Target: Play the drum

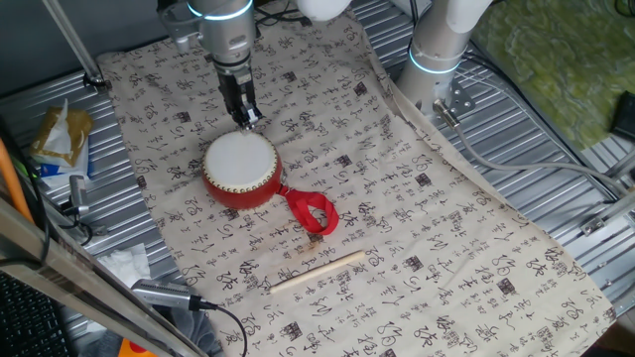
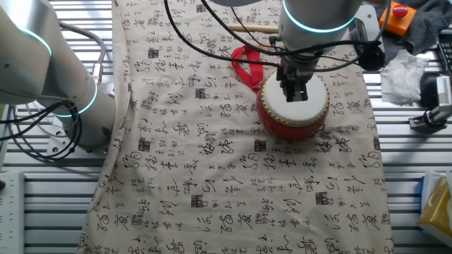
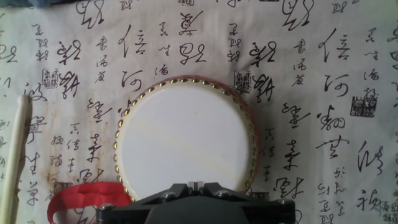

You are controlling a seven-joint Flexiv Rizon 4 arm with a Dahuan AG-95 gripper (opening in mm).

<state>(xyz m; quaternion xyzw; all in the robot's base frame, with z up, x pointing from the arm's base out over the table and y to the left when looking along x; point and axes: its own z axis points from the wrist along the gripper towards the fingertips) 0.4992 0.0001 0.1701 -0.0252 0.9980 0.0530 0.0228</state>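
The drum (image 1: 241,169) is a squat red drum with a white studded head, standing on the printed cloth; it also shows in the other fixed view (image 2: 293,106) and fills the middle of the hand view (image 3: 185,138). Its red ribbon loop (image 1: 313,211) trails toward the front. My gripper (image 1: 245,117) hangs just above the drum's far edge, fingers pressed together with nothing between them. In the hand view the shut gripper (image 3: 195,184) sits over the near rim of the drumhead. A thin pale wooden stick (image 1: 317,271) lies loose on the cloth, apart from the gripper.
A cream cloth with black calligraphy (image 1: 397,198) covers the ribbed metal table. My own arm's base (image 1: 437,59) stands at the back right. Snack packets (image 1: 60,134), cables and tissue (image 1: 124,263) lie along the left edge.
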